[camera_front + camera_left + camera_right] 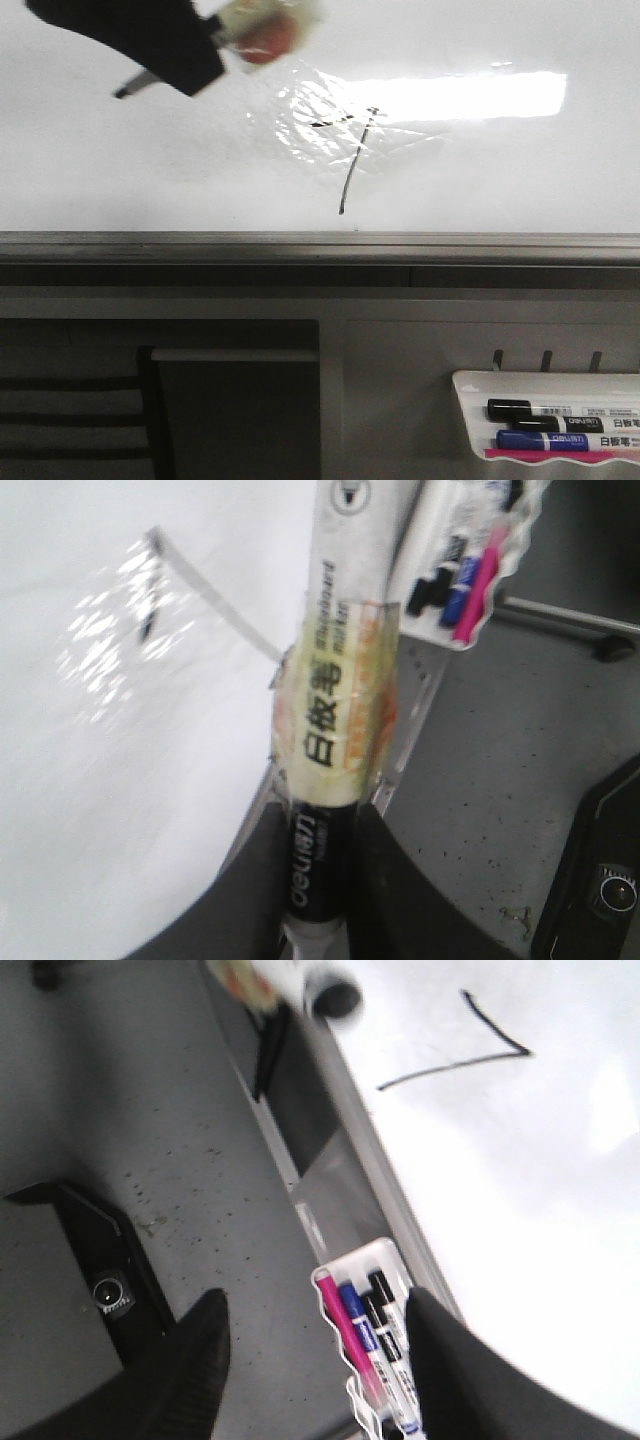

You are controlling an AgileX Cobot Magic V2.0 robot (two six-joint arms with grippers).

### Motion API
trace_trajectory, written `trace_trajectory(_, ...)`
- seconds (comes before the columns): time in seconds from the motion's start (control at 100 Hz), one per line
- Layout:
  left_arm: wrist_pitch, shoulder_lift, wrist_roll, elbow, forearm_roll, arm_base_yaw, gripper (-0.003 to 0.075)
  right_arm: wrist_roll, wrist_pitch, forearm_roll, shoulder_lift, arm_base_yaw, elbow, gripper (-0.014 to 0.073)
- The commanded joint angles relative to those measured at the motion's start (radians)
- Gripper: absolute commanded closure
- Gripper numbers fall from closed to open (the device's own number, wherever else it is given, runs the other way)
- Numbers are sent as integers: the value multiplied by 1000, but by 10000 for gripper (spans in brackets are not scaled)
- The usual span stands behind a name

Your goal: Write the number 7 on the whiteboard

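Black hand-drawn number 7 (350,160) looks finished on the glossy whiteboard (120,170); left tool (318,900) clamps the taped marker (335,710), right tool (315,1345) gapes; stowing seems next.

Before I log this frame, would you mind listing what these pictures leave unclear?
- Marker tip: hidden at the left wrist view's bottom, blurred in the front view.
- Left gripper: mostly cropped in the front view.
- Number 7: glare breaks its top stroke.
- Tray pens: labels too small.

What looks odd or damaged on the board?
The 7 has a top stroke that only looks broken in the front view, due to glare. It sits on a wrinkled shiny patch of the whiteboard, below the glare.
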Motion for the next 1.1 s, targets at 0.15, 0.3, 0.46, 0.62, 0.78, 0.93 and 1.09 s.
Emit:
trace_trajectory(0.15,-54,-68,-507,61,229,259,741,69,-32,-50,-141,-33,12,240)
trace_trajectory(0.3,-249,-55,-561,150,177,408,741,92,-37,-50,-173,-33,62,240)
trace_trajectory(0.46,-366,-20,-561,184,136,488,741,92,-48,-50,-172,-33,103,240)
trace_trajectory(0.62,-382,33,-561,184,93,518,741,94,-52,-50,-172,-33,120,240)
trace_trajectory(0.78,-391,67,-561,184,79,518,740,94,-64,-50,-172,-33,120,240)
trace_trajectory(0.93,-421,77,-561,184,77,518,711,94,-66,-50,-172,-33,120,240)
trace_trajectory(1.09,-439,77,-561,184,77,518,534,94,-68,-50,-172,-33,120,240)
